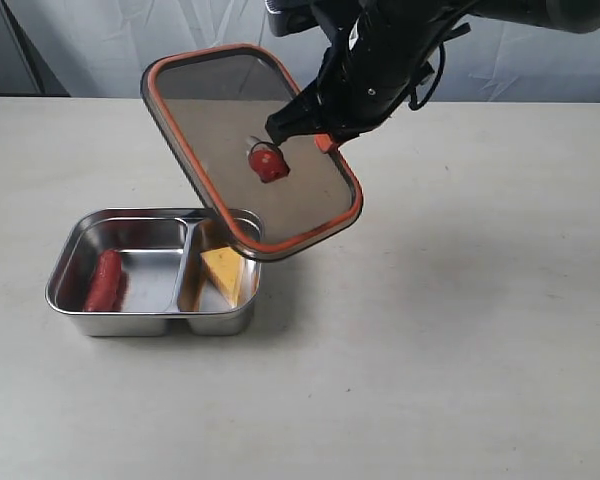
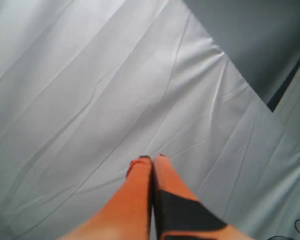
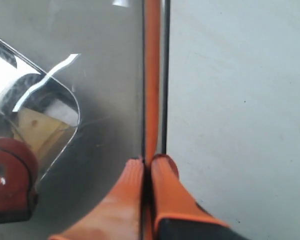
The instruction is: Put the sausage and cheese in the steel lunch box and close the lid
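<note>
We took the steel lunch box (image 1: 130,325) as our landmark. It sat open on the pale table (image 1: 460,320), its two compartments split by a divider. The sausage (image 1: 105,280) lay in the wider compartment, close to the outer end wall and well away from the divider. The cheese (image 1: 225,272) lay in the narrower compartment, just beside the divider.

The lid (image 1: 230,120) hung in the air above the box and behind it, tilted steeply, with its orange-rimmed top face turned toward the exterior camera. The red valve (image 1: 268,162) showed at its centre. The lid's lowest edge overlapped the box's far corner on the cheese side. We could not tell whether the two touched there.

The right gripper (image 1: 325,140) held the lid by its long edge, on the side farther from the box. In the right wrist view, its orange fingers (image 3: 165,180) were pinched onto the thin orange rim, one on each face of the lid. Through the smoky panel we made out the cheese and a curved corner of the box below.

The left gripper (image 2: 152,165) was nowhere near the box. Its wrist view showed only creased white cloth (image 2: 90,75). Its two fingertips were pressed together with nothing between them.
</note>
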